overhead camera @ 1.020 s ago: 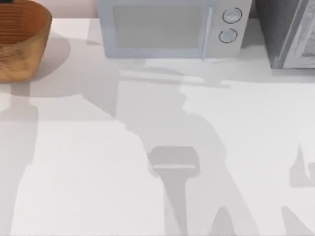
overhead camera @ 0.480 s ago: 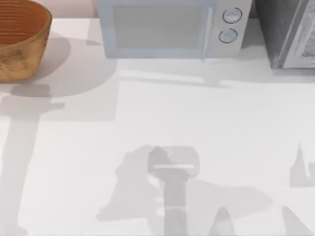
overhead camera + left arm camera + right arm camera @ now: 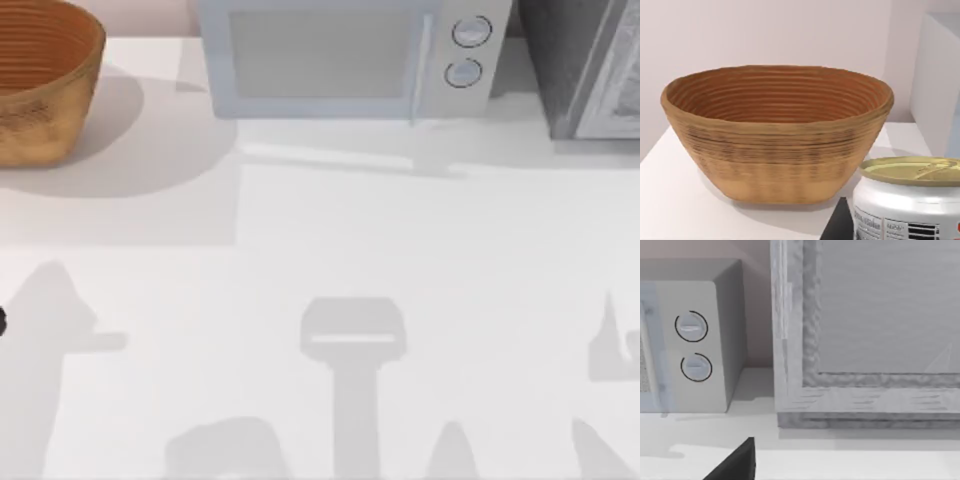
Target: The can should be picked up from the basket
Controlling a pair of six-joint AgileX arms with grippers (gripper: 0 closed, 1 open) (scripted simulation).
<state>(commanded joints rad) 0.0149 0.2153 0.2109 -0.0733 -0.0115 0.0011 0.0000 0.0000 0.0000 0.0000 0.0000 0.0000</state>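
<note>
The basket [image 3: 777, 132] is a woven tan bowl with a ribbed orange-brown inside. It stands at the table's far left corner [image 3: 40, 85], and what I see of its inside holds nothing. The can [image 3: 910, 200] is whitish-silver with a dull gold round end. It is outside the basket, close in front of the left wrist camera. My left gripper [image 3: 900, 232] is shut on the can, and one dark finger [image 3: 839, 226] rests against its side. A black bit of my left arm [image 3: 2, 322] shows at the table's left edge. A dark part of my right gripper [image 3: 735, 462] hangs before the microwave and the grey box.
A pale microwave [image 3: 345, 55] with two round knobs stands at the back middle. A grey box [image 3: 590, 65] stands at the back right. The white table [image 3: 330, 250] lies open in front of them, crossed by arm shadows.
The left arm's shadow has left the basket and slid toward the near left of the table. A black bit of that arm now shows at the left edge.
</note>
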